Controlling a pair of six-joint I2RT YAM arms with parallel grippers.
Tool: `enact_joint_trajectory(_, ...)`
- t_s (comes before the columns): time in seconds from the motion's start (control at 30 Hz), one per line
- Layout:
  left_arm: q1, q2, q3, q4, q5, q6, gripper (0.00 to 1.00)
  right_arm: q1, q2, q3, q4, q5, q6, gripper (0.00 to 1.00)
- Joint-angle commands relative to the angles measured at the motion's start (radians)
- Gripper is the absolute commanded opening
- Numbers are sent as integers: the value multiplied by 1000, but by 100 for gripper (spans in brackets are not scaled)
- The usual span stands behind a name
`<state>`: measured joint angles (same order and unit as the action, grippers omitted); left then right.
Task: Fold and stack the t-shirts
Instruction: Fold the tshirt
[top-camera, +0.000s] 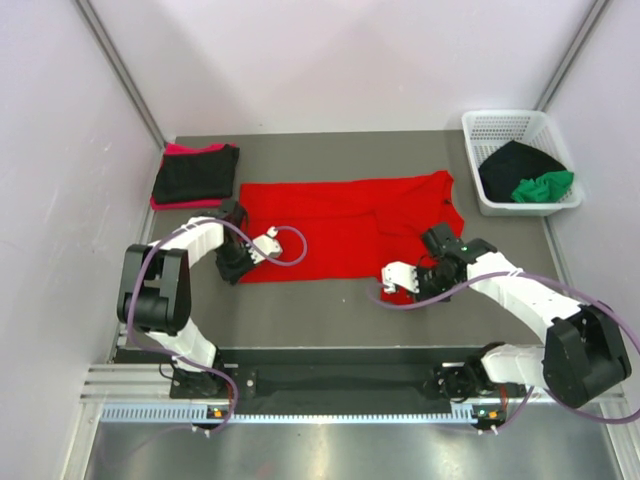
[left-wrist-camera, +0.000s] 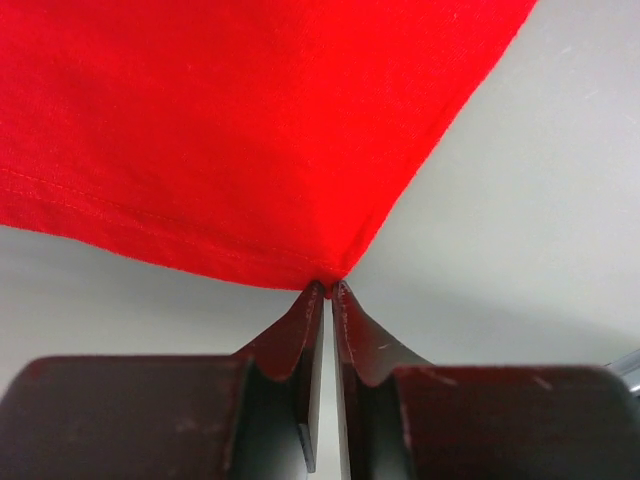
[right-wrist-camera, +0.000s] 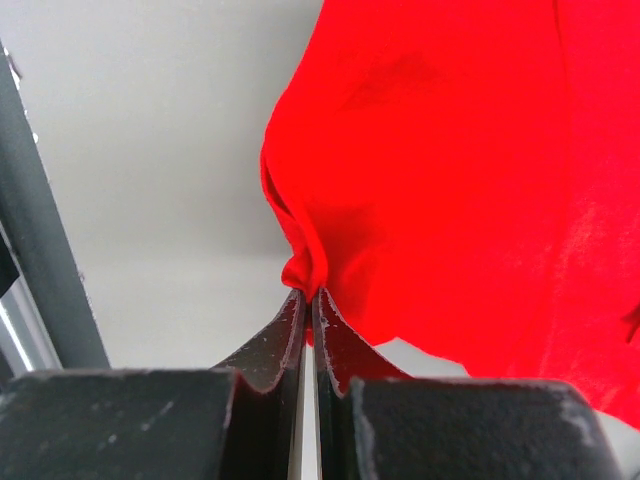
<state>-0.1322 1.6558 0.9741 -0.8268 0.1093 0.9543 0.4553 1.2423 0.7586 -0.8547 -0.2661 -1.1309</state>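
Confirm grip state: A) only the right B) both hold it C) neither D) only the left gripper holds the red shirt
B: wrist views show the left gripper and right gripper each shut on an edge of the red shirt.

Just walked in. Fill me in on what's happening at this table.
Both arms have hold of the bright red t-shirt, spread across the table. The left gripper is shut on its near left corner; the right gripper pinches a bunch of its near right edge, seemingly ready to fold. A folded stack, black over pinkish red, sits far left; the white basket far right holds a black shirt and a green shirt.
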Motion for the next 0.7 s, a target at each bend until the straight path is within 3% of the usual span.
enact_joint_trajectory(0.0,5,27,8,-8,24,11,13,-7,-43,-19,28,-1,31,0)
enact_joint_trajectory(0.13,5,35,31,-26,50,6,12,-27,-53,-15,34,4,43,0)
enact_joint_trajectory(0.2,5,29,44,-40,64,9,0,-49,-58,7,34,5,54,0)
enact_joint_trajectory(0.67,17,-34,219,-117,78,29,0,-248,-15,271,28,-24,109,0)
